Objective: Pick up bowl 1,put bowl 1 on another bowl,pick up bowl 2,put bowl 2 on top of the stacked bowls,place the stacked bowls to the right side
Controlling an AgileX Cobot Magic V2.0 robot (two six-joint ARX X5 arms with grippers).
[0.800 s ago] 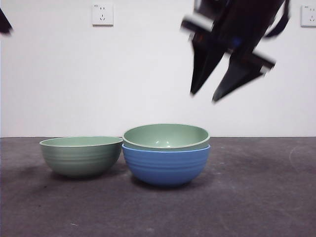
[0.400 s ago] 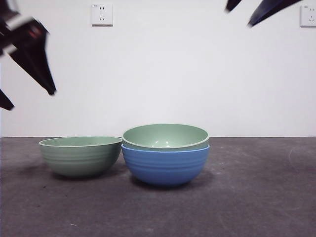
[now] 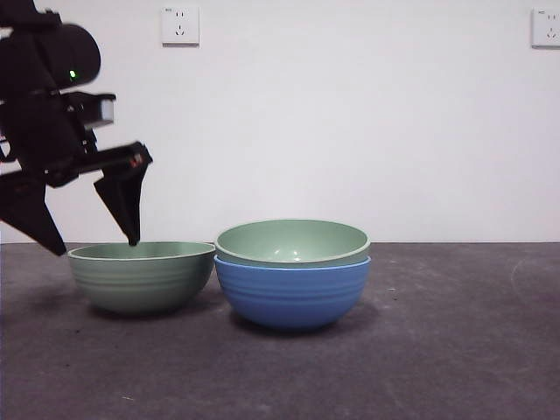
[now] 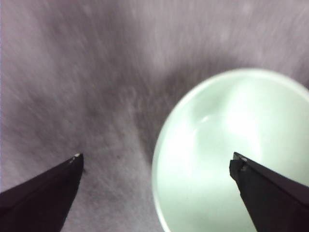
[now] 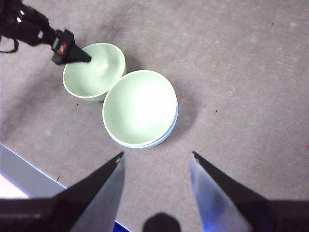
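Observation:
Bowl 2, a pale green bowl, stands alone on the left of the table. My left gripper is open and straddles its left rim, one jaw over the inside and one outside. In the left wrist view the same bowl lies under one jaw, and the left gripper has its middle at the rim. Touching bowl 2 on its right, bowl 1, also pale green, sits nested in the blue bowl. My right gripper hangs open high above both bowls, holding nothing.
The table is dark grey felt, with open room to the right of the stack. Two wall sockets are on the white wall behind. A table edge shows in the right wrist view.
The right arm rose out of the front view. The left arm came down from the upper left and now straddles the lone green bowl's rim. The bowls have not moved.

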